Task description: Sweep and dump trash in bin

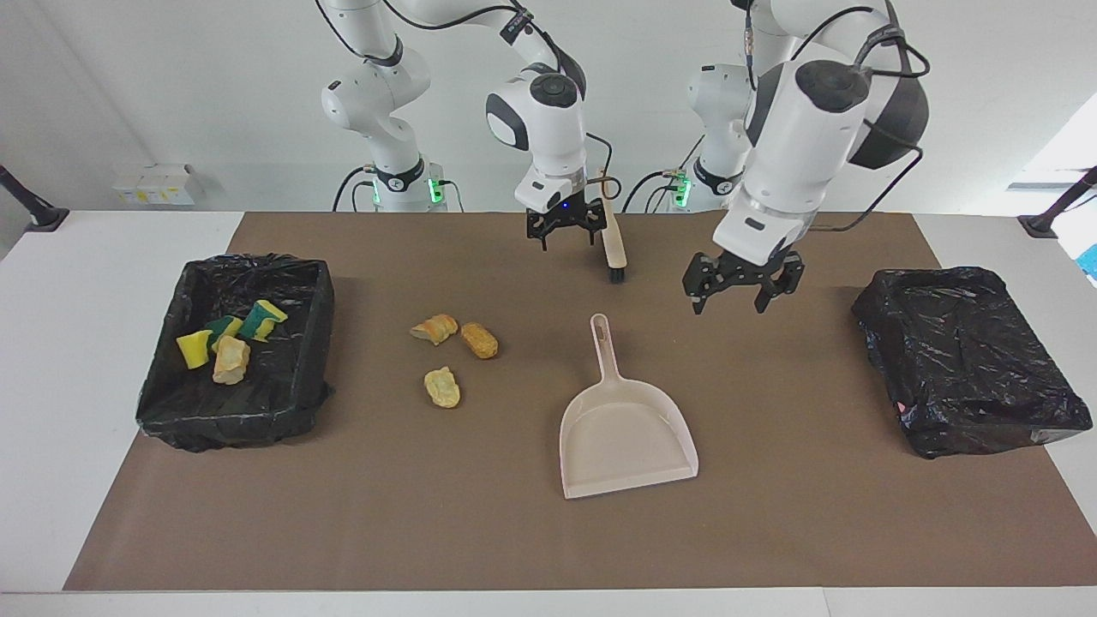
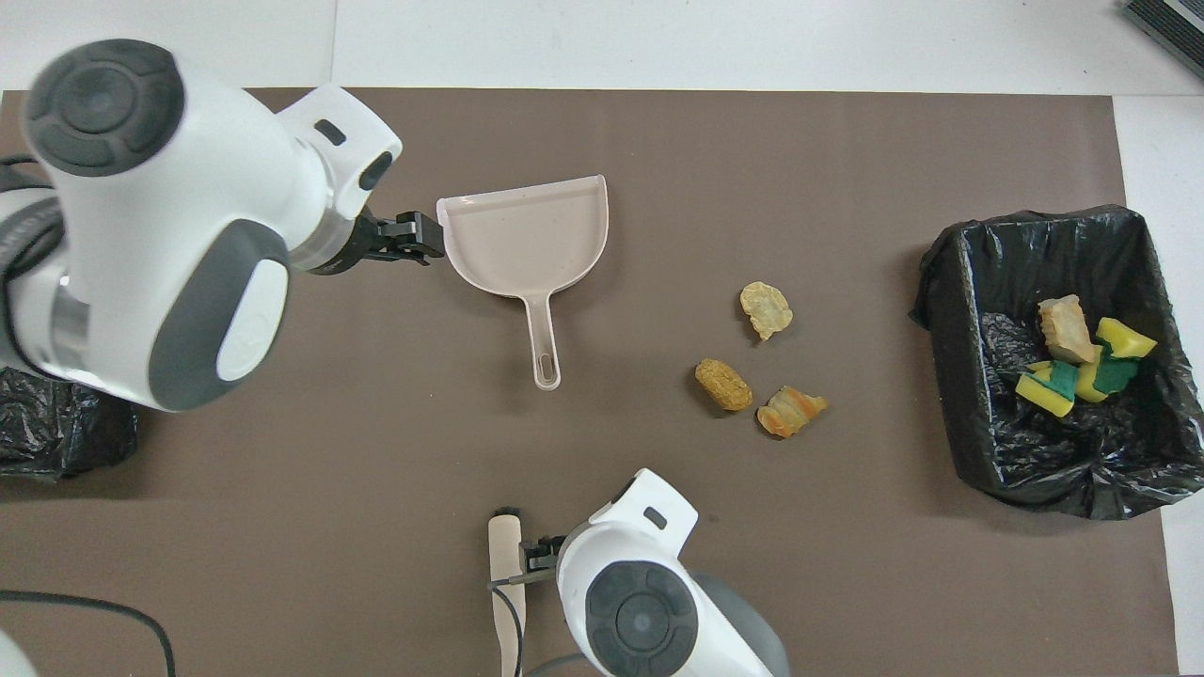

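Observation:
Three tan to orange-brown lumps of trash (image 1: pixel 442 387) (image 2: pixel 723 385) lie on the brown mat, between the dustpan and the bin. More trash (image 1: pixel 227 343) (image 2: pixel 1082 362), yellow-green sponge pieces and a tan lump, sits in the black-lined bin (image 1: pixel 257 261) (image 2: pixel 950 329) at the right arm's end. The beige dustpan (image 1: pixel 626 428) (image 2: pixel 527 235) lies flat mid-mat, handle toward the robots. My right gripper (image 1: pixel 566 242) (image 2: pixel 541 559) hangs open and empty beside the beige brush (image 1: pixel 613 248) (image 2: pixel 503 583). My left gripper (image 1: pixel 728 307) (image 2: pixel 423 243) hovers open and empty over the mat, beside the dustpan toward the left arm's end.
A second box wrapped in a black bag (image 1: pixel 968 360) (image 2: pixel 56 428) stands at the left arm's end of the mat. Bare brown mat (image 1: pixel 428 514) stretches along the edge farthest from the robots.

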`<action>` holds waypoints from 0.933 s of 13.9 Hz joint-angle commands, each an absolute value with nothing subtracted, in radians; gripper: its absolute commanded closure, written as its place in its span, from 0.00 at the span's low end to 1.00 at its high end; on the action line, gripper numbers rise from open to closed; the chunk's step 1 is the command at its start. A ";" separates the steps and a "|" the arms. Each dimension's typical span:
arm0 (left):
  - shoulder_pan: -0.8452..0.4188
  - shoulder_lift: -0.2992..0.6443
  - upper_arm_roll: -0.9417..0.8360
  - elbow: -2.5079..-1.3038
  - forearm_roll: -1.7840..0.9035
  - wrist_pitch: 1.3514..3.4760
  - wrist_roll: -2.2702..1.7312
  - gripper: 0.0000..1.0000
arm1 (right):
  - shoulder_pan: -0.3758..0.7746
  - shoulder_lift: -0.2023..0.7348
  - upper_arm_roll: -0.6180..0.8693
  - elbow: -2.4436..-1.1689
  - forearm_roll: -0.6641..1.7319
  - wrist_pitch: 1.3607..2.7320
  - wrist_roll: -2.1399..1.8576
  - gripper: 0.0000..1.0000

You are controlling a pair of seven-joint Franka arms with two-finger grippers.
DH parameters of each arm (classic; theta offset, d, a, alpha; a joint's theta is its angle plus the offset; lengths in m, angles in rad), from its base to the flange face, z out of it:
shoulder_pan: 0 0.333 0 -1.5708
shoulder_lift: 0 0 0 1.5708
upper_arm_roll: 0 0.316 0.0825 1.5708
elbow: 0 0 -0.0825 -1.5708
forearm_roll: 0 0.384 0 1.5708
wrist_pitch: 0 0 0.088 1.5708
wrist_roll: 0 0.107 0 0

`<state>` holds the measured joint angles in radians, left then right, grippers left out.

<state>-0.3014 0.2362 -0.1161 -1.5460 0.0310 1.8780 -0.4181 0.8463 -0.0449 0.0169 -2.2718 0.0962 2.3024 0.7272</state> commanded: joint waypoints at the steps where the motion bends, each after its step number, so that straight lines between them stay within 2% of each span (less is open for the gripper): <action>1: -0.382 0.293 -0.101 -1.609 0.069 1.991 -0.504 0.00 | 0.957 -0.098 0.014 -2.365 0.100 2.379 0.823 0.00; 3: -0.423 0.301 -0.101 -1.678 0.069 2.061 -0.552 0.00 | 1.041 -0.083 0.014 -2.384 0.083 2.440 0.950 0.00; 8: -0.488 0.316 -0.104 -1.816 0.060 2.219 -0.572 0.00 | 1.129 0.008 0.015 -2.375 -0.078 2.493 1.104 0.00; 10: -0.512 0.366 -0.104 -1.813 0.061 2.265 -0.650 0.00 | 1.158 0.028 0.015 -2.368 -0.078 2.493 1.135 0.06; 13: -0.531 0.423 -0.100 -1.778 0.071 2.347 -0.707 0.00 | 1.167 0.037 0.015 -2.353 -0.078 2.485 1.137 0.23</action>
